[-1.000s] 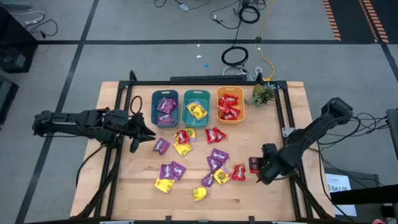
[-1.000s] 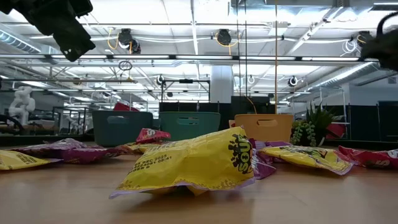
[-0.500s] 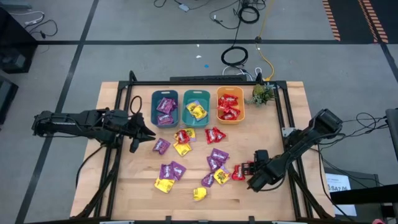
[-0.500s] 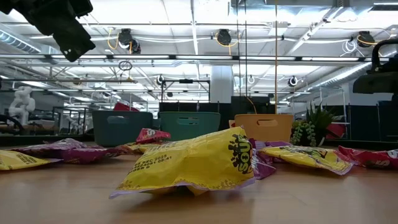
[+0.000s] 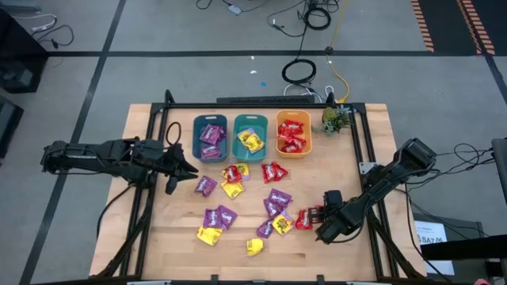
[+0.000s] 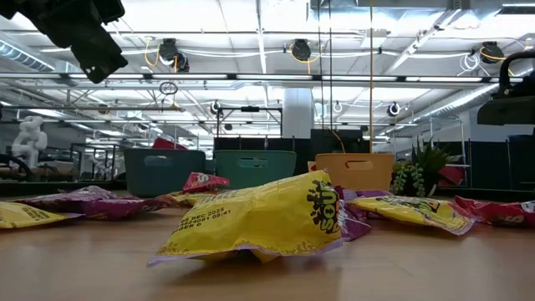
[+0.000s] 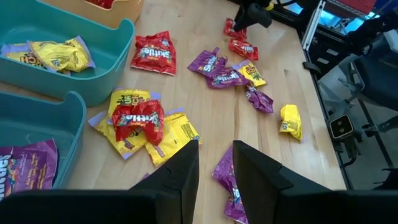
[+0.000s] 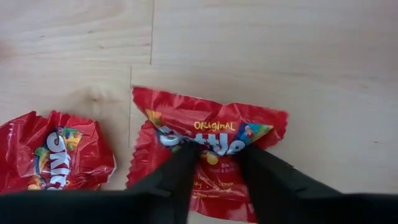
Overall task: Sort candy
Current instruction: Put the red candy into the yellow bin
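Loose candy packets in purple, yellow and red lie scattered mid-table (image 5: pixel 238 198). A yellow one (image 6: pixel 259 219) fills the low view's foreground. My right gripper (image 5: pixel 320 222) is low at the right end of the scatter. It is open, its fingertips (image 8: pixel 180 171) over a red packet (image 8: pixel 208 146) that lies flat on the wood. A second red packet (image 8: pixel 56 155) lies beside it. My left gripper (image 5: pixel 188 169) hovers open left of the scatter, above a purple packet (image 7: pixel 227 180). My right gripper comes at the red packet from nearly straight above. Its two open fingers stand over the packet's near half (image 8: pixel 214 180), wrapper showing in the gap between them. The packet lies flat on the table. I cannot tell whether the tips touch the wrapper.
Three bins stand in a row at the far side: a teal one with purple packets (image 5: pixel 210 136), a teal one with yellow packets (image 5: pixel 250 136) and an orange one with red packets (image 5: pixel 293 134). A small green plant (image 5: pixel 333 119) stands right of them. Bare wood (image 5: pixel 158 229) lies near left.
My right gripper has moved toward the table's left and down, onto the red packets at the right end of the scatter, then held still for the last half second. The left arm has kept still.
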Tool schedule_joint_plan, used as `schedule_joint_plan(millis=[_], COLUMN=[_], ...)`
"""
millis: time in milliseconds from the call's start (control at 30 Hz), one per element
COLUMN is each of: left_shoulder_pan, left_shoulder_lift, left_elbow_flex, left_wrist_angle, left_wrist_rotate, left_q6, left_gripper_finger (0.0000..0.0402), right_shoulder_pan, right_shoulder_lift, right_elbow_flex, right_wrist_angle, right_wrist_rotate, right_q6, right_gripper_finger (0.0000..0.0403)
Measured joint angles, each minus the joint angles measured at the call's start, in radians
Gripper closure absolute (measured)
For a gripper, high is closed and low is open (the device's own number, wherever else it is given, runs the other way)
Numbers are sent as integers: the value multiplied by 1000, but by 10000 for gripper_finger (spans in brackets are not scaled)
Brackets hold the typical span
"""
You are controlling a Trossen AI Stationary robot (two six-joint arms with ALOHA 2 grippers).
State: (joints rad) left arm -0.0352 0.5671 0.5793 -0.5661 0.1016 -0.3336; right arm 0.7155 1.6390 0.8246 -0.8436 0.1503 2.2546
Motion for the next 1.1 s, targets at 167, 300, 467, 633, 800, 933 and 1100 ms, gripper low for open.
schedule_joint_plan(millis=[167,300,467,633,800,933,1100], left_shoulder_pan=[0,0,0,0,0,0,0], left_shoulder_lift=[0,0,0,0,0,0,0], left_elbow_flex=[0,0,0,0,0,0,0], left_wrist_angle=[0,0,1,1,1,1,1], left_wrist_rotate=[0,0,0,0,0,0,0], left_q6=[0,0,0,0,0,0,0], left_gripper_finger=[294,294,294,294,294,294,294], right_shoulder_pan=[-1,-8,-18,-72,-203,-352,-535], right_shoulder_lift=[-1,3,-47,-142,-239,-291,-324], right_elbow_flex=[12,71,180,287,371,432,465], right_wrist_angle=[-3,-108,-240,-388,-428,-396,-297], right_wrist_rotate=[4,-10,88,350,558,605,608], right_q6=[-79,-144,-213,-294,-506,-791,-1086], right_gripper_finger=[384,384,397,398,397,397,397])
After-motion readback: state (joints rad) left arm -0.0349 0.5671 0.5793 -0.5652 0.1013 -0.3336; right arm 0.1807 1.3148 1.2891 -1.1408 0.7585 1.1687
